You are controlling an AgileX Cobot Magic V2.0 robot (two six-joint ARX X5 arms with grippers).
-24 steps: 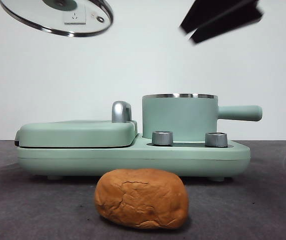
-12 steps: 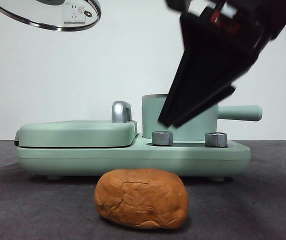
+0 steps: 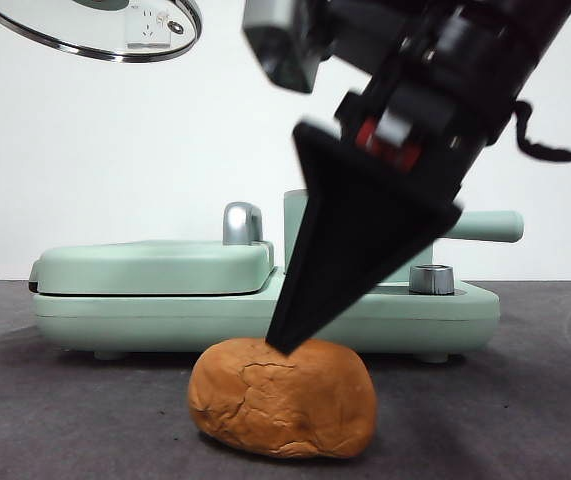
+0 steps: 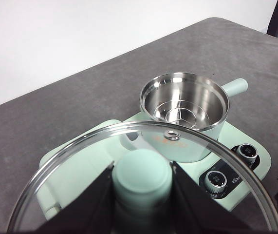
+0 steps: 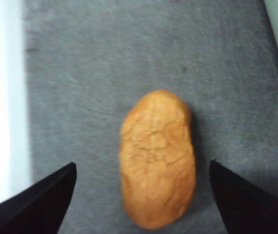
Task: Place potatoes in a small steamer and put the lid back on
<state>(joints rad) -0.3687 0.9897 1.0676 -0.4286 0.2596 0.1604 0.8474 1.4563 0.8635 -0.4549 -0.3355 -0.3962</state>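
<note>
The bread roll (image 3: 283,398), an orange-brown cracked lump, lies on the grey table in front of the appliance. My right gripper (image 3: 287,338) comes down big and dark, its tip just over the bread roll's top. In the right wrist view the bread roll (image 5: 158,156) lies between the wide-open jaws of the right gripper (image 5: 142,165), touching neither. The small steamer (image 4: 185,105) stands uncovered, its steel inside bare; in the front view only its edge (image 3: 295,225) and handle (image 3: 487,226) show. My left gripper (image 4: 142,168) is shut on the knob of the glass lid (image 4: 80,156), held high at the left (image 3: 95,25).
The flat green griddle plate (image 3: 150,268) sits closed left of the steamer on the mint-green base (image 3: 215,318), with a steel latch (image 3: 242,222) behind it. Steel knobs (image 4: 215,179) stand on the base's front; one knob (image 3: 431,279) shows past the arm.
My right gripper has dropped from the upper right down across the steamer to just above the potato. The lid moved a little left early on and now hangs still.
</note>
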